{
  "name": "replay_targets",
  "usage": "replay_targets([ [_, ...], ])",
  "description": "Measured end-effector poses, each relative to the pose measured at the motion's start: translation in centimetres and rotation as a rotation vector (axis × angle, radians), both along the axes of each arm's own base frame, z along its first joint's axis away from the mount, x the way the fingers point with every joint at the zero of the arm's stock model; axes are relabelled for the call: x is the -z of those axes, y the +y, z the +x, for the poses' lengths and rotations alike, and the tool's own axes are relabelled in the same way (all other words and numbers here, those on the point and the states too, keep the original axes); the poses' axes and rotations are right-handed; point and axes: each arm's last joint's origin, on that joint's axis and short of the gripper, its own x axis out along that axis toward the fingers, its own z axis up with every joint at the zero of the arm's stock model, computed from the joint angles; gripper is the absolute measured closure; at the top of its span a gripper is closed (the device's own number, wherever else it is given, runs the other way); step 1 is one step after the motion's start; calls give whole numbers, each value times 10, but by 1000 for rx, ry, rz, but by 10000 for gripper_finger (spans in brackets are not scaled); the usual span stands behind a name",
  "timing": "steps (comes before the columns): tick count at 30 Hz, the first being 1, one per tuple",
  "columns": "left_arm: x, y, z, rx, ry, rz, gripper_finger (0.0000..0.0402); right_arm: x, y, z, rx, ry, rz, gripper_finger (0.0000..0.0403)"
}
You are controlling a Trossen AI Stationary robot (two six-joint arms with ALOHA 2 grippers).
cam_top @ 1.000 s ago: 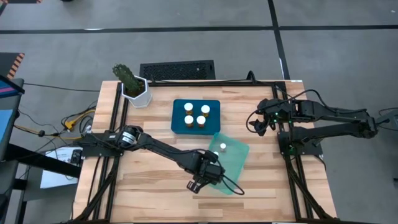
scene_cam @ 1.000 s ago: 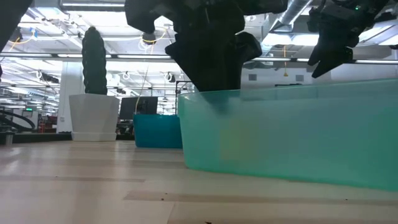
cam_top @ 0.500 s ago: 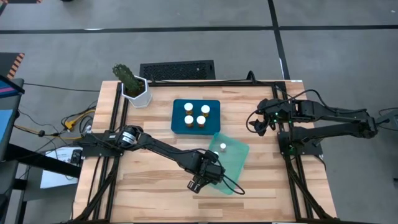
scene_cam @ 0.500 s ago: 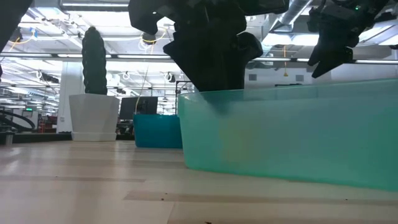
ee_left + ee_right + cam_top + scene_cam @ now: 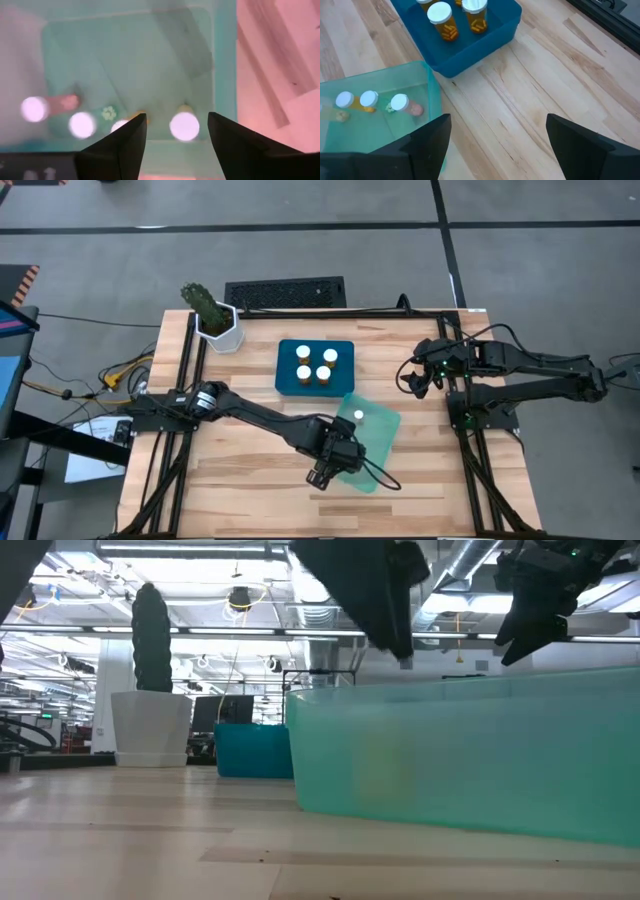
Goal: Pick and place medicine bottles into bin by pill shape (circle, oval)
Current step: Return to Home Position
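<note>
Grey floor (image 5: pixel 300 240) surrounds the wooden counter (image 5: pixel 230 470), which carries two bins and eight medicine bottles in all. One blue bin (image 5: pixel 285 385) sits near the middle of the far edge and holds four amber bottles (image 5: pixel 303 372), standing with their white caps up. One translucent green bin (image 5: pixel 380 430) lies toward the near edge, right of the middle, its far corner just beside the blue bin. It holds four slim bottles (image 5: pixel 184 126), their four white caps counted in the left wrist view along one wall. From above, only one of those caps shows, as the arm covers the rest. The left pincer (image 5: pixel 335 452) hangs above the green bin's near-left part, fingers apart and holding nothing. The right pincer (image 5: pixel 410 375) waits above the counter's right edge, also spread and empty. A white plant pot (image 5: pixel 222 330) with one cactus (image 5: pixel 200 300) stands at the far left corner.
</note>
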Motion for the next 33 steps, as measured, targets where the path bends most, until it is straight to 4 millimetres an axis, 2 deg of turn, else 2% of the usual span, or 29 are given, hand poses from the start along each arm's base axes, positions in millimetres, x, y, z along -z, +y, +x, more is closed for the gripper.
replay_targets([
  [7, -64, 13, -8, -71, -66, 34, 195, 0, 0, 0, 0, 0, 0, 69],
  [10, -89, 31, -26, -144, -108, 46, 195, -1, 0, 0, -4, -14, -6, 69],
  [13, -124, 52, -50, -224, -156, 16, 195, -6, 1, -2, -44, -60, -30, 69],
  [17, -175, 83, -94, -321, -296, -26, 195, -20, 3, -7, -132, -194, -83, 69],
  [19, -197, 99, -120, -366, -385, -49, 195, -28, 5, -16, -167, -260, -121, 69],
  [22, -218, 119, -161, -422, -512, -89, 196, -38, 9, -38, -179, -362, -168, 69],
  [24, -223, 129, -189, -453, -599, -121, 196, -45, 12, -57, -178, -442, -196, 69],
  [27, -215, 139, -229, -500, -717, -173, 196, -52, 17, -86, -166, -581, -226, 69],
  [31, -182, 146, -272, -562, -860, -241, 196, -51, 21, -115, -136, -758, -230, 69],
  [33, -160, 148, -287, -581, -926, -284, 196, -43, 22, -120, -120, -825, -219, 69],
])
